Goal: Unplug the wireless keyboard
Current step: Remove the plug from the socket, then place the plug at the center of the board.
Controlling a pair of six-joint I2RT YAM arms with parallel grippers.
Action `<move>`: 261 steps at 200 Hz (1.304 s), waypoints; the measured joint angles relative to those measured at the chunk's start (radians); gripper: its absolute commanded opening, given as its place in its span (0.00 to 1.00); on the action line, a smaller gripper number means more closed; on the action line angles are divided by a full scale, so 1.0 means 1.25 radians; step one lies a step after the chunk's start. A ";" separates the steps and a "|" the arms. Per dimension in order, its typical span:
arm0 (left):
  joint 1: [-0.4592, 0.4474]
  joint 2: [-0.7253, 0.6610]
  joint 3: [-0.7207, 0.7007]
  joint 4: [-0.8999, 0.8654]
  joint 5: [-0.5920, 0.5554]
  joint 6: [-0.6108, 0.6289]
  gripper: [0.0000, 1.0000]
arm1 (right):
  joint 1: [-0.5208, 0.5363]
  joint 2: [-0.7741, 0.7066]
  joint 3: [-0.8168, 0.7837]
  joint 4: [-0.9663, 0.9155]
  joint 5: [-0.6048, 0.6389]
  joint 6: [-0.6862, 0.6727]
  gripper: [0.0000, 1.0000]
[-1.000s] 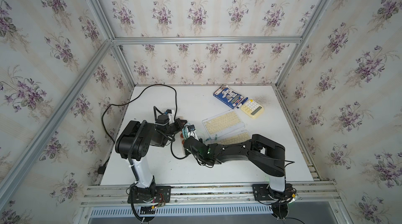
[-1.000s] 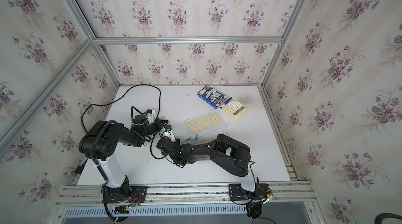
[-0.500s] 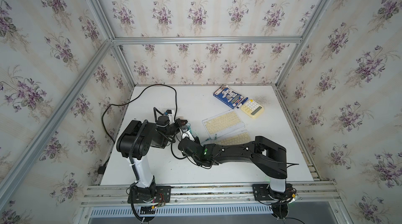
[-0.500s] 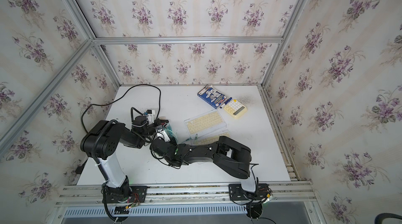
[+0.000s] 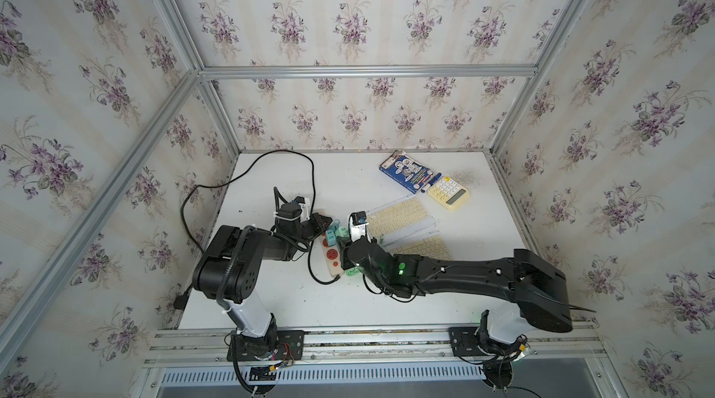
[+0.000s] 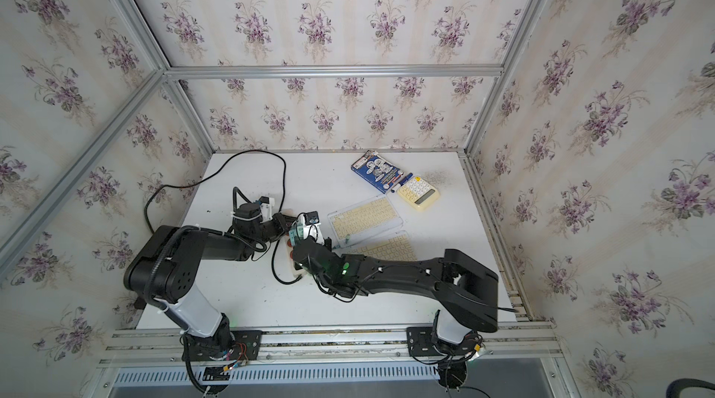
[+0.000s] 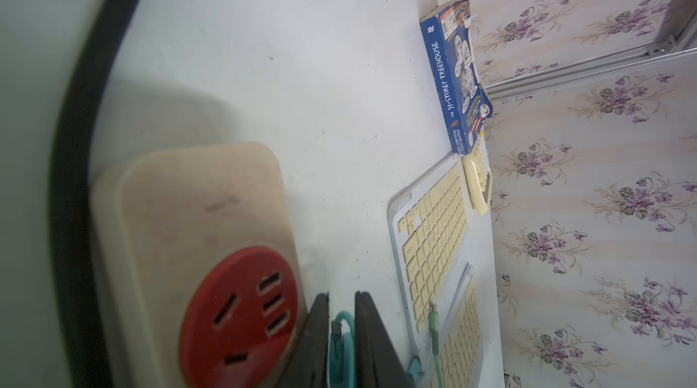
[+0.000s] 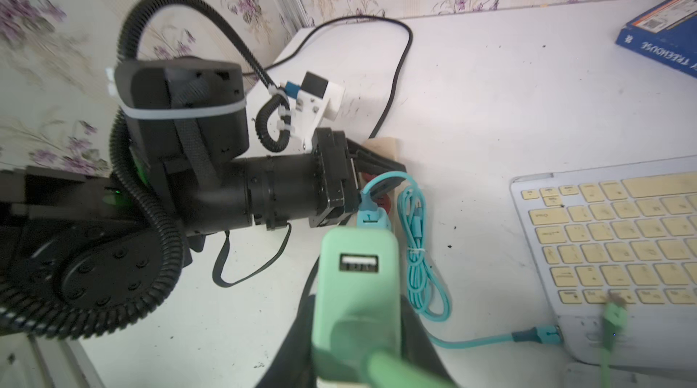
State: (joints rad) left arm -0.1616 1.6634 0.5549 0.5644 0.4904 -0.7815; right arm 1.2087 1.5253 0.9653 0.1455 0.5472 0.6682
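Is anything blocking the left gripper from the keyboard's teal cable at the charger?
Nothing visible does. The teal cable runs between the left gripper's fingers, close to its plug at the teal charger; the right gripper clamps a separate green charger.

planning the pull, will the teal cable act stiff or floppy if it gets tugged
Likely floppy: the teal cable lies in loose loops beside the power strip, so a tug would probably take up slack first. It looks thin, so probably light. Its plug looks seated in the keyboard and may resist.
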 measured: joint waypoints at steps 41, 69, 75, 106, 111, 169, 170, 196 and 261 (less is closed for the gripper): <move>0.031 -0.126 0.021 -0.169 -0.045 0.032 0.32 | 0.000 -0.164 -0.060 -0.071 0.068 0.054 0.00; 0.051 -0.179 0.038 -0.250 -0.073 0.058 0.33 | 0.000 -0.239 -0.074 -0.137 0.111 0.065 0.00; 0.051 -0.192 0.038 -0.263 -0.081 0.061 0.33 | 0.000 -0.255 -0.076 -0.149 0.121 0.072 0.00; 0.054 -0.265 0.021 -0.311 -0.110 0.083 0.33 | -0.002 -0.327 -0.065 -0.272 0.195 0.117 0.00; 0.054 -0.275 0.019 -0.318 -0.117 0.087 0.33 | -0.002 -0.335 -0.060 -0.298 0.208 0.131 0.00; 0.051 -0.340 0.002 -0.357 -0.138 0.103 0.33 | -0.062 -0.378 -0.069 -0.498 0.277 0.329 0.00; 0.051 -0.340 0.002 -0.357 -0.138 0.103 0.33 | -0.064 -0.378 -0.070 -0.498 0.276 0.331 0.00; 0.050 -0.364 0.000 -0.372 -0.142 0.103 0.33 | -0.082 -0.353 -0.120 -0.476 0.220 0.388 0.00; 0.049 -0.358 0.000 -0.375 -0.145 0.107 0.32 | -0.084 -0.180 -0.155 -0.344 0.077 0.543 0.00</move>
State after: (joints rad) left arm -0.0998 1.2163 0.5545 0.0959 0.3088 -0.6483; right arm 1.1042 1.3003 0.7715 -0.2848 0.6430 1.3464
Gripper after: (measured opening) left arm 0.325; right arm 0.304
